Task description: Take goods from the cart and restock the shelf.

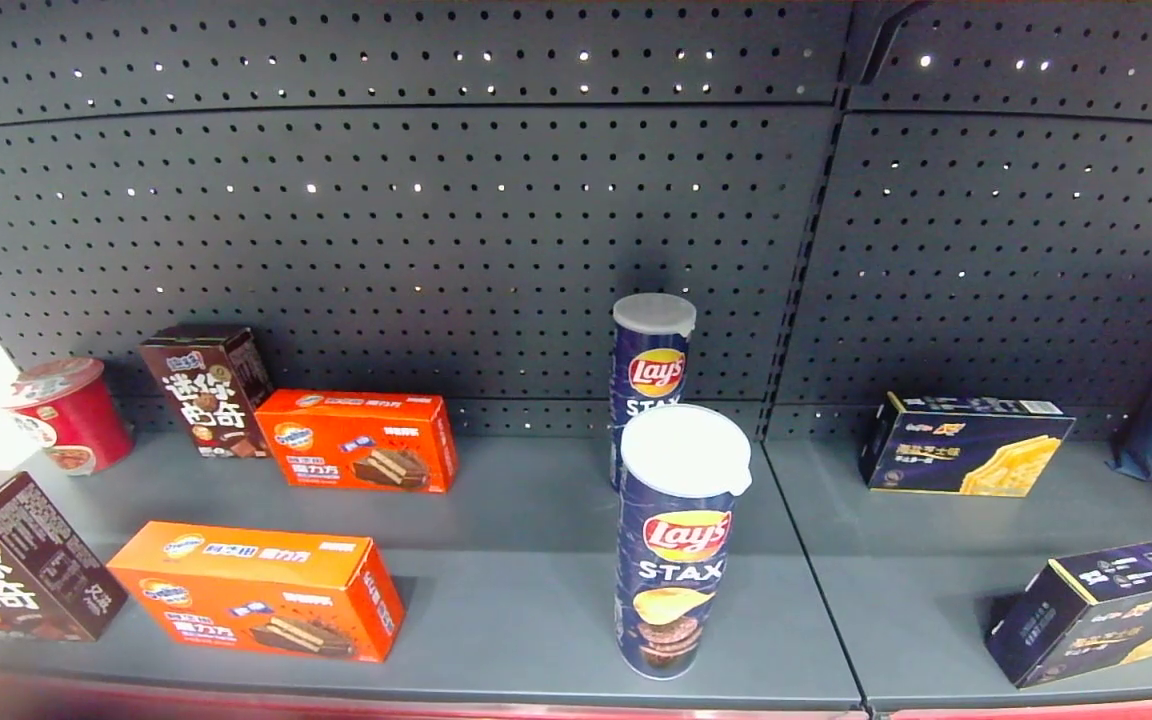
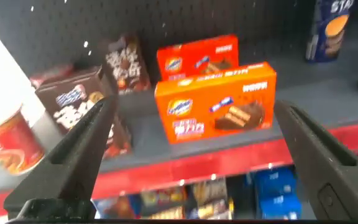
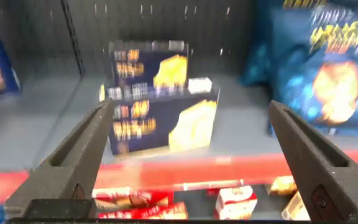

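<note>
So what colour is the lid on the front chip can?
White lid, clearest in the head view.

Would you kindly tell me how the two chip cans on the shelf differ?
The front can stands near the front edge of the shelf; the rear can stands back by the pegboard. The front can shows in full, while the rear can is partly hidden behind it. Both are upright, dark blue, with pale lids.

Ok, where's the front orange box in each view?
Head view: front orange box lies lower left, near the shelf's front.
Left wrist view: the box sits centre, second orange box behind.
Right wrist view: faces the dark blue boxes instead.
Shared landmark: the red shelf edge, below the goods everywhere.
</note>
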Robot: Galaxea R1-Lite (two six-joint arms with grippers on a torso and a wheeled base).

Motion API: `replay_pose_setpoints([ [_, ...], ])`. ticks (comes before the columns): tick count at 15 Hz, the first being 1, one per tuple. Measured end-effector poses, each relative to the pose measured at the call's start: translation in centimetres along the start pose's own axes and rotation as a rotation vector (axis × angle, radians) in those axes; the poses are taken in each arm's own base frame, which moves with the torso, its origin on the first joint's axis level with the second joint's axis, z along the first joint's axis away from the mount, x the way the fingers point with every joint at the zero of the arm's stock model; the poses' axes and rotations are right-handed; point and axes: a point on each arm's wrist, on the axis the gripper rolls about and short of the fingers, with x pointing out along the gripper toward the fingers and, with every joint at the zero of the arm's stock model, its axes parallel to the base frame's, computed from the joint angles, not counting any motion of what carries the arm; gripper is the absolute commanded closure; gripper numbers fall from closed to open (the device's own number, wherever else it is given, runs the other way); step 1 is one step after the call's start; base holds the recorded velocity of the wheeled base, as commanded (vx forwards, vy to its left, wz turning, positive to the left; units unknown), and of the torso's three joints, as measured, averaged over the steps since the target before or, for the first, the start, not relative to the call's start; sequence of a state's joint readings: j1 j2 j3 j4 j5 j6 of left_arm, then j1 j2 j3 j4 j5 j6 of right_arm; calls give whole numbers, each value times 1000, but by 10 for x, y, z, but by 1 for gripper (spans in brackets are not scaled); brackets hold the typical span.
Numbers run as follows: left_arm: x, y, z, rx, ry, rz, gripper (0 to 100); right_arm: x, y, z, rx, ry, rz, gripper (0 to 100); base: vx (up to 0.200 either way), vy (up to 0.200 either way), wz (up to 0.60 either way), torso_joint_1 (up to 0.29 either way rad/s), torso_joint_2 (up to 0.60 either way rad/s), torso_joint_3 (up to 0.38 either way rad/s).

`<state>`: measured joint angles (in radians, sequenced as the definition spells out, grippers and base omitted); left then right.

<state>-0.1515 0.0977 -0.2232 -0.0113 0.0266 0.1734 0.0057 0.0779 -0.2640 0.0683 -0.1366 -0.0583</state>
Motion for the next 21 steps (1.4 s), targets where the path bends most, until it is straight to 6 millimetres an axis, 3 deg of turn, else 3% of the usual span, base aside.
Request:
replay_pose_setpoints([
  [3,9,-8,-41,-50,71,-23,0,5,4,-36,-10,3,25,0,0,0,0,0,0,0],
  [6,10,-10,-55,-99,143,-41,0,9,6,-57,-11,37,76,0,0,0,0,0,0,0],
  [12,9,-11,-59,-130,173,-42,0,9,8,-60,-17,41,133,0,0,0,0,0,0,0],
  [15,9,-13,-58,-157,165,-219,0,9,9,-60,-15,40,171,0,0,0,0,0,0,0],
  [18,12,-13,-58,-130,193,-275,0,9,9,-60,-8,41,164,0,0,0,0,0,0,0],
  [21,12,-12,-63,-110,283,-38,0,9,9,-61,-7,44,170,0,0,0,0,0,0,0],
])
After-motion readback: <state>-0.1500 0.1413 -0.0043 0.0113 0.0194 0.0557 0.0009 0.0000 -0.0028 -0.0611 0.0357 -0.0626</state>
